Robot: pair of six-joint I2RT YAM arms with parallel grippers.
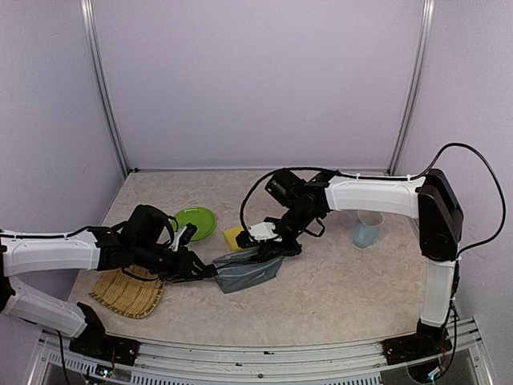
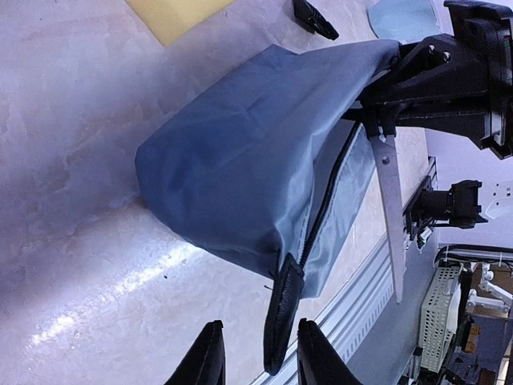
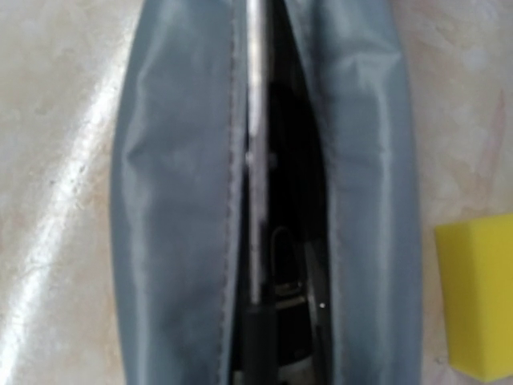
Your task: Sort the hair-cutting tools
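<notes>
Right gripper [image 1: 271, 241] pinched scissors [image 2: 390, 208], blade along the open pouch [image 2: 240, 152]; left gripper [image 2: 260, 357] straddled its tab [image 2: 280, 321], grip unclear. Best hold the pouch taut, centre the blade, then release.

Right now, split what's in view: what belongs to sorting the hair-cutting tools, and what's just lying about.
Job:
scissors, blade going into the pouch
the pouch itself
small black piece, likely the guard, on the table beyond the pouch

Lying about:
sponge
plate
basket
cup
</notes>
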